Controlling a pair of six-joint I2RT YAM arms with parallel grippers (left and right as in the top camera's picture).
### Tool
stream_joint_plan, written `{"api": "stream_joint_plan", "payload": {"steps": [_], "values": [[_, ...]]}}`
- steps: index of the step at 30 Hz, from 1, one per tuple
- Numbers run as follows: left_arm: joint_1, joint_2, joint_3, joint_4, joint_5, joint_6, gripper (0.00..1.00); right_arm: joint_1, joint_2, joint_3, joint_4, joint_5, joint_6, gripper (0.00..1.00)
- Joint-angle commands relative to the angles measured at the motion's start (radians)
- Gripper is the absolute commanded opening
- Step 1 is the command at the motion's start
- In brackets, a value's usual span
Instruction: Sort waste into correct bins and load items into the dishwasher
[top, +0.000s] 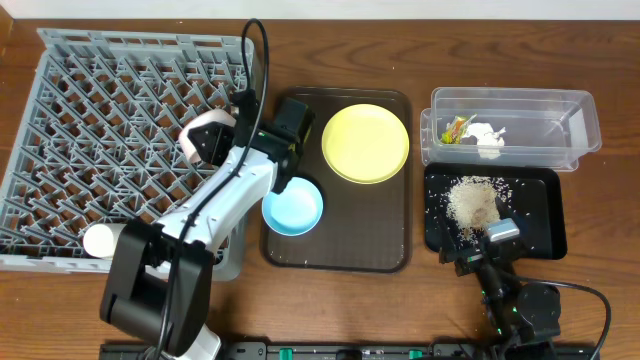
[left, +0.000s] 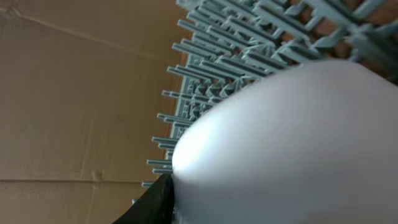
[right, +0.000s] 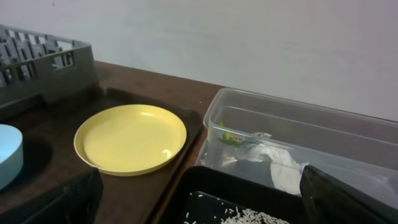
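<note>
The left gripper (top: 228, 132) has its jaws pinching the white bowl (top: 203, 143), held tilted over the right side of the grey dish rack (top: 90, 120). The right gripper (top: 480, 250) hangs at the black tray's (top: 545, 215) near edge, jaws spread wide. On the desk (top: 440, 50), rice (top: 472, 200) lies in that tray. The wrapper (top: 457, 128) and tissue (top: 488, 138) are in the clear tub (top: 575, 120) — the yellow plate (top: 365, 143) and blue bowl (top: 293, 207) sit on the brown tray (top: 380, 230).

dark wood table (top: 450, 50), plain white wall (right: 249, 37)
</note>
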Motion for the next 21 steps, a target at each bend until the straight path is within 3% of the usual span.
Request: {"api": "stream_joint_plan", "payload": {"steps": [1,7,16,21], "values": [[-0.005,-0.043,-0.008,-0.035,0.076,-0.080,0.33,-0.009,-0.007,-0.002,-0.004,-0.003,-0.010,0.99],[0.013,-0.088,-0.008,-0.150,0.278,-0.243,0.34,-0.009,-0.007,-0.002,-0.004,-0.004,-0.010,0.99],[0.014,-0.178,0.018,-0.237,0.597,-0.315,0.59,-0.009,-0.007,-0.002,-0.004,-0.004,-0.010,0.99],[0.014,-0.264,0.027,-0.207,0.893,-0.315,0.62,-0.009,-0.007,-0.002,-0.004,-0.003,-0.010,0.99]]}}
